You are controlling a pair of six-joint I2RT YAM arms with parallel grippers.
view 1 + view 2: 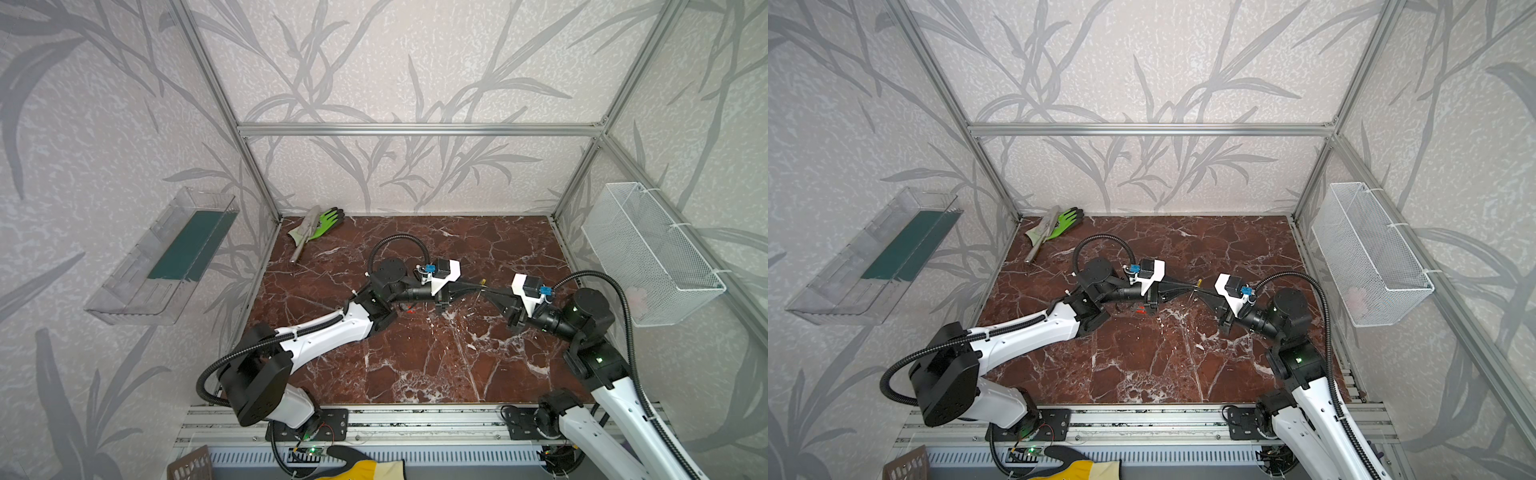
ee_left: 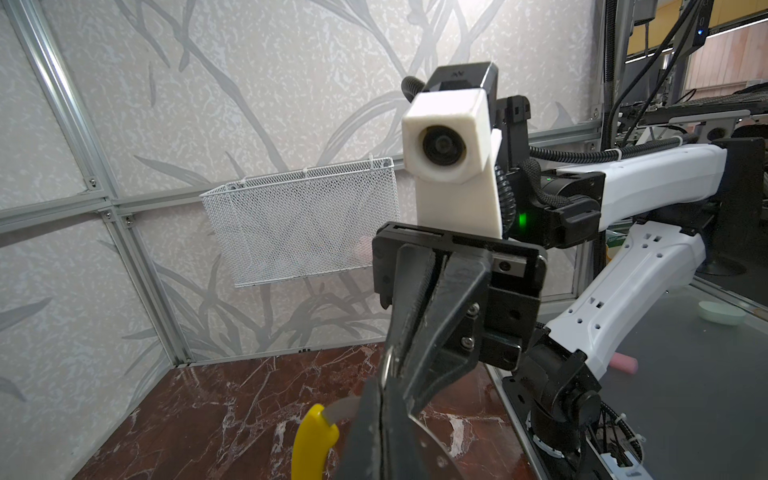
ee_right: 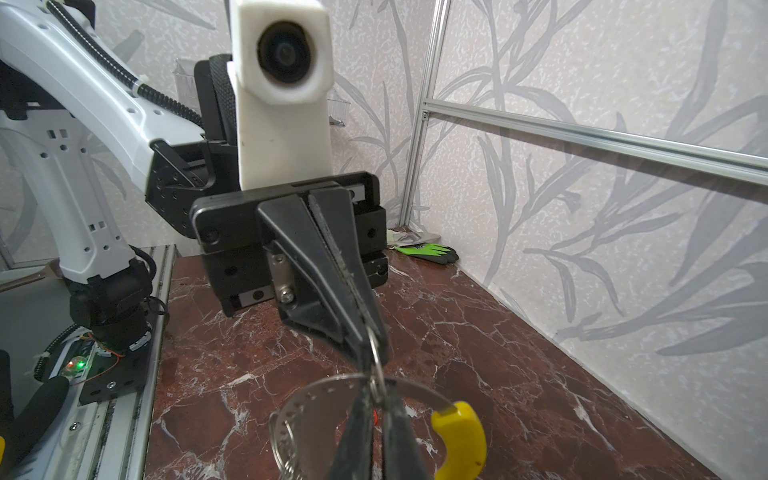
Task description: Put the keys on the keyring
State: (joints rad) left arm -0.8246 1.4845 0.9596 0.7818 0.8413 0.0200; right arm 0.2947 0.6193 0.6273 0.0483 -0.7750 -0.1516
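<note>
- Table (image 1: 415,374): red-brown marble slab, walled on three sides.
- White mesh basket (image 1: 652,253): hung on the wall at my right.
- Clear bin (image 1: 162,257): fixed to the wall at my left.
- Green glove (image 1: 328,222): lying in the far left corner of the table.
- My left claw (image 3: 374,351): pressed together on the keyring (image 3: 415,392), held up over mid-table.
- My right claw (image 2: 399,390): meets it tip to tip, clamped on the same hoop.
- Yellow arc (image 3: 459,432): free beside the tips.
- Red-headed key (image 1: 410,309): on the table below my left wrist, off the ring.
</note>
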